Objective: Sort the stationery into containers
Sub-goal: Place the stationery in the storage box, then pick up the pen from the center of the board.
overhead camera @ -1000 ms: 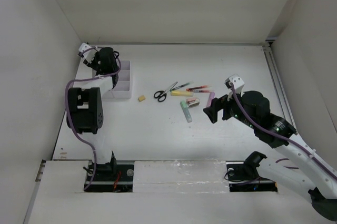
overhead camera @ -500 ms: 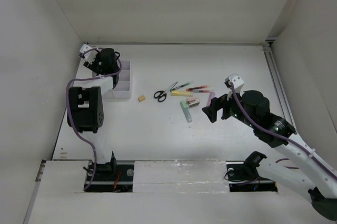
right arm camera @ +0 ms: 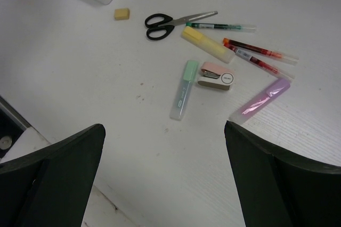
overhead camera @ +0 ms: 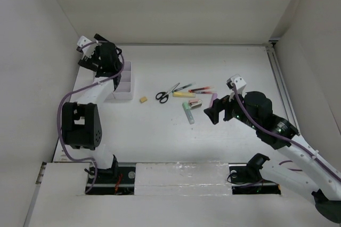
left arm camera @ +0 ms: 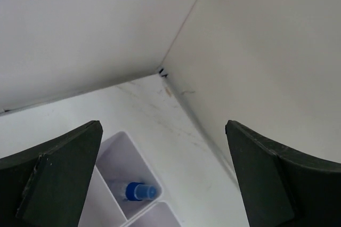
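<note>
Both left gripper (left arm camera: 163, 142) and right gripper (right arm camera: 164, 134): jaws spread wide. Plain white walls (overhead camera: 160, 3) enclose white desk (overhead camera: 213, 67); white compartmented plastic tray (overhead camera: 127, 95) at far-left corner.

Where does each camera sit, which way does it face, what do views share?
Top external: above, behind the bases, looking down at the table; left arm and right arm show.
Left wrist: on the left hand, facing the tray; its open fingers show.
Right wrist: on the right hand, facing the scissors; its open fingers show.
Shared: scissors, eraser, in top and right wrist.
</note>
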